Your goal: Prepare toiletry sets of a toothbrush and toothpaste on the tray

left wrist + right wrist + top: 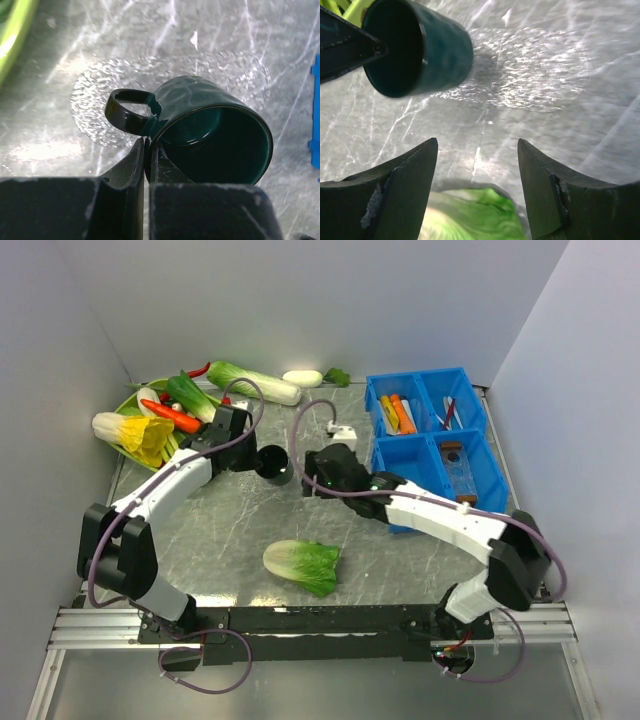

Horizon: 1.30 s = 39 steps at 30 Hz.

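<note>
Three pale, bare walls (300, 300) enclose a table (230, 530) whose silvery top is streaked with scratches and glare; a metal rail (90, 625) is seen along its near edge. An oblong patch of rippled, glassy texture (95, 95) is set into the surface near the middle. The blue tray (427, 435), divided into four compartments, is placed at the far right. The yellow and orange toothpaste tubes (396, 413) are lying in its far-left compartment, and the toothbrushes (450, 413) in the far-right one. Toy vegetables are heaped on a green plate (128, 405) at the far left, and a cabbage (303, 566) is laid near the front. The left gripper (147, 146) is clamped tight on the wall of a dark green mug (215, 135), beside its handle; the mug is tilted, over the rippled patch. The right gripper (477, 150) is spread wide with nothing between its fingers, and is held just beside the mug.
</note>
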{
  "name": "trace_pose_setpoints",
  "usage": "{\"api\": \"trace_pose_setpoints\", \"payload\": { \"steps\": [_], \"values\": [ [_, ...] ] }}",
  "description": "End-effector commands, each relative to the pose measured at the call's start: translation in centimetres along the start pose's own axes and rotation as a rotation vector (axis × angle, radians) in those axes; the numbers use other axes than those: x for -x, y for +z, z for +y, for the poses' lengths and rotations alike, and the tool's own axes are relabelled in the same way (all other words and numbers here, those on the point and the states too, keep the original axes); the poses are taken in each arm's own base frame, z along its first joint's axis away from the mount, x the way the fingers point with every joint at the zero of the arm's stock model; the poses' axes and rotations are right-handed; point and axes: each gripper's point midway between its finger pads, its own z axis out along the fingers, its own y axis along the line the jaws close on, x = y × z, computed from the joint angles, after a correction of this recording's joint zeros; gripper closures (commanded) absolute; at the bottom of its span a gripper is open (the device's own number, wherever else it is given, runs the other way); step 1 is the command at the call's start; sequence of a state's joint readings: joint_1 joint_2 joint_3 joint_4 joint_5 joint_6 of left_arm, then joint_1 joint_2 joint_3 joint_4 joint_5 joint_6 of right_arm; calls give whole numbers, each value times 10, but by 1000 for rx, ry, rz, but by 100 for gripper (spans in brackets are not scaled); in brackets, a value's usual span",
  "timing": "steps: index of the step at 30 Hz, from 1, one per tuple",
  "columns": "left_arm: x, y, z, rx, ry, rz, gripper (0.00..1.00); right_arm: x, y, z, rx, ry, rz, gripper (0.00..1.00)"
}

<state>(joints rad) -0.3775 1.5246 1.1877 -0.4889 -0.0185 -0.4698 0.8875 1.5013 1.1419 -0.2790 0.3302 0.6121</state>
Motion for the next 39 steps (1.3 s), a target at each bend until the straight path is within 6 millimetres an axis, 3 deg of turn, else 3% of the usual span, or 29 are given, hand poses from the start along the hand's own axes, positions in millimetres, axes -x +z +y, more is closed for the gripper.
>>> {"api": "trace_pose_setpoints", "payload": {
  "steps": [1,4,11,17,24,39],
  "values": [
    [28,-6,2,12,-22,-53,99,48,-44,-19,38,69,-155,25],
    [32,-5,15,60,-62,-71,99,56,-66,-41,42,91,-195,24],
    [23,12,18,51,-111,0,99,60,-118,-89,27,125,-300,21],
    [19,21,29,106,-163,16,99,63,-139,-108,8,142,-358,18],
    [26,20,39,154,-205,1,99,60,-142,-115,-14,124,-359,18],
    [19,27,65,226,-230,21,99,61,-143,-114,-10,108,-353,18]
  ]
}}
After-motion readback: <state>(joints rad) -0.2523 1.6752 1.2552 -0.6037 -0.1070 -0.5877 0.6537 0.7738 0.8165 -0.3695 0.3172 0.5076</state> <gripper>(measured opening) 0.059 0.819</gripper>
